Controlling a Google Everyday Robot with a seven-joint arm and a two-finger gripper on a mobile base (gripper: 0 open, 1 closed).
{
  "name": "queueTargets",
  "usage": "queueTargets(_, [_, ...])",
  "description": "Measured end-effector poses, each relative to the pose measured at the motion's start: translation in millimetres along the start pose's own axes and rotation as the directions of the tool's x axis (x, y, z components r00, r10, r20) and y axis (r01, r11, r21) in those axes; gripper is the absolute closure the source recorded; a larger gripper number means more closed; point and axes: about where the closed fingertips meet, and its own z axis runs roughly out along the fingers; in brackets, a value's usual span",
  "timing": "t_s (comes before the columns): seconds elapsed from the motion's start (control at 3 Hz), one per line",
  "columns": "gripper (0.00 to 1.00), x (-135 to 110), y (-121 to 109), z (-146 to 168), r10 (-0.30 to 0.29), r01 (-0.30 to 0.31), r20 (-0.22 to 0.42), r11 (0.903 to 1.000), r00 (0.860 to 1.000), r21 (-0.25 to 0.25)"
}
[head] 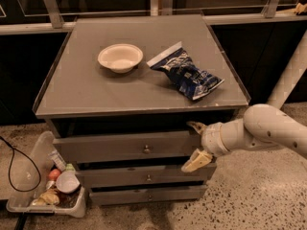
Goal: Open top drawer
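The top drawer (110,147) is the widest grey front under the cabinet top, with a small round metal knob (147,149) at its centre. It sits a little way out from the cabinet. My gripper (194,145) is at the drawer front's right end, to the right of the knob and apart from it. Its fingers are spread wide, one fingertip (195,126) near the drawer's top edge and the other below its bottom edge. It holds nothing.
A white bowl (120,57) and a blue snack bag (187,73) lie on the cabinet top (76,90). Two narrower drawers (144,178) sit below. A clear bin (45,186) of items stands on the floor at left, beside a black cable (12,164).
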Motion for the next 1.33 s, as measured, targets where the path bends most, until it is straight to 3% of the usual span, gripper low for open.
queueTargets(1.0, [0.89, -4.2, -1.0, -4.5, -0.005, 0.005, 0.005, 0.9999, 1.000, -0.012])
queueTargets(1.33, [1.00, -7.5, 2.3, -7.5, 0.005, -0.005, 0.010, 0.9998, 1.000, -0.019])
